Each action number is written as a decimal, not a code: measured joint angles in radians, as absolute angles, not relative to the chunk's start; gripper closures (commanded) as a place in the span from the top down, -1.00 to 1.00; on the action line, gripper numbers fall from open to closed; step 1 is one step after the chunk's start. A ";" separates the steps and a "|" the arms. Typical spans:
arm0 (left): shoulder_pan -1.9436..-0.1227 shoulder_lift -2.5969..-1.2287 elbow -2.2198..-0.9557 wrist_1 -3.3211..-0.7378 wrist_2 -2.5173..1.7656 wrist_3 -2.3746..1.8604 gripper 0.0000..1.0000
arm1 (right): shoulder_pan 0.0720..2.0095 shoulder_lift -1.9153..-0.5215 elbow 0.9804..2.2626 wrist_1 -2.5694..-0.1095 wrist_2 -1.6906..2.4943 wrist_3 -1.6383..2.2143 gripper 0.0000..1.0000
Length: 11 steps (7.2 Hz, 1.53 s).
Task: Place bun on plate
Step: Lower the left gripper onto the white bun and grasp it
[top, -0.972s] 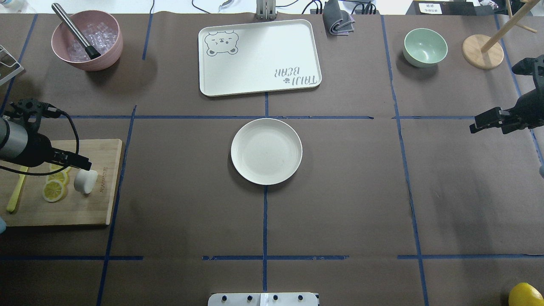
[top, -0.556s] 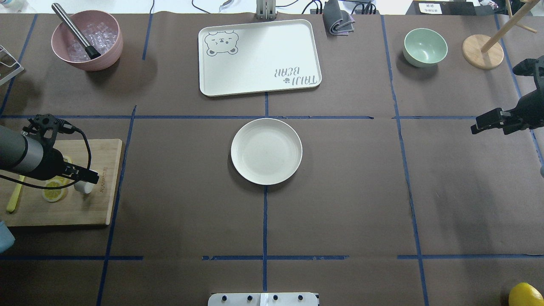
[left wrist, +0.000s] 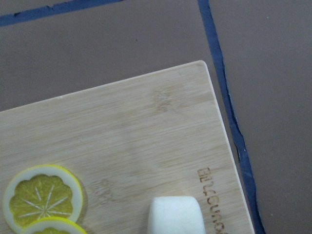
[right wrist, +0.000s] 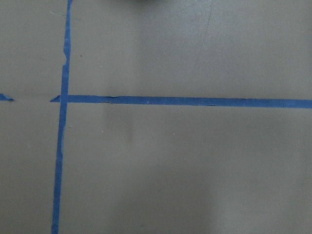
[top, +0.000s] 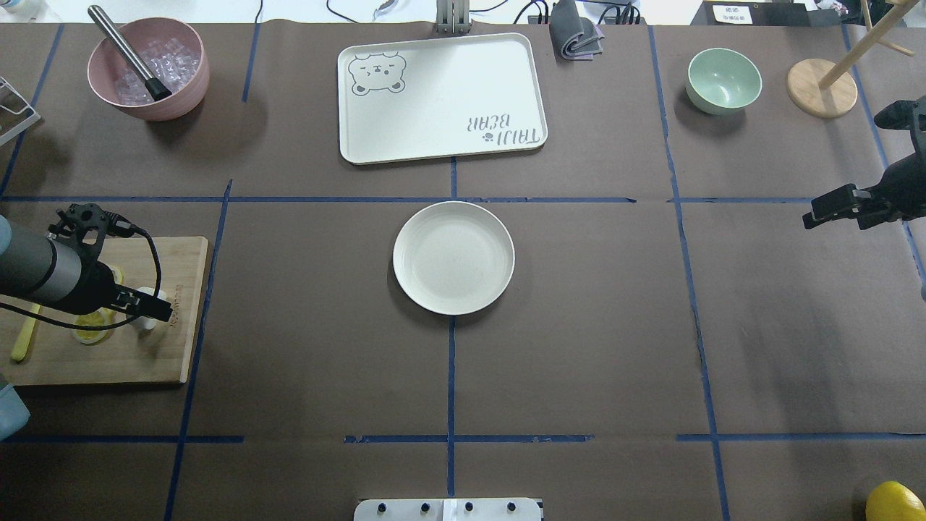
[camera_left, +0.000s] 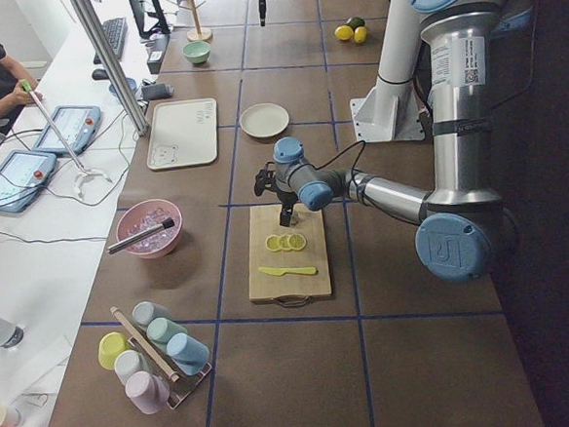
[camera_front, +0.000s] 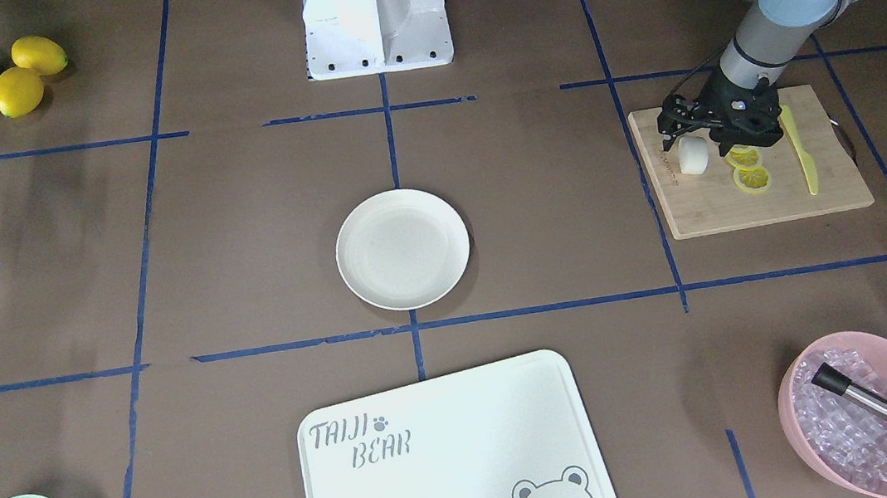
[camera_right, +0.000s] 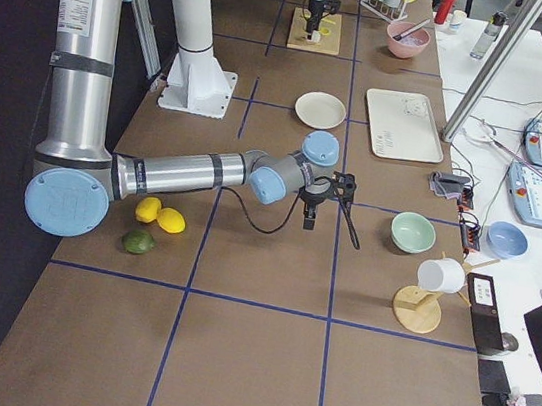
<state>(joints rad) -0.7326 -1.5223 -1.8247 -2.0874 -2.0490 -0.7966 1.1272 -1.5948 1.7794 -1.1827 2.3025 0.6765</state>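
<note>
Start at far left: find the bun lying on the wooden cutting board, toward the edge nearer mid-desk and just beside the lemon slices. Note the left end effector poised directly over it, partly hiding it from above. It is spread wide — no sight of fingers in the wrist view, just the bun's top at the bottom edge.

Looks like the grasp step, with nothing lifted yet. To do it well: centre over the bun, straddle its round sides, keep clear of the slices, close gently. Probably soft, and likely to roll if nudged.

Then lift straight up before carrying rightward to the plate, bare at mid-desk and well apart from the board.

Farther right, leave the right end effector parked above bare desk — gripping nothing visible, wide open.
</note>
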 measured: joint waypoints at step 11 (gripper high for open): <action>-0.719 -1.531 -1.806 -2.087 -2.048 -0.795 -0.46 | 1.126 -1.602 1.782 -1.183 2.304 0.676 1.00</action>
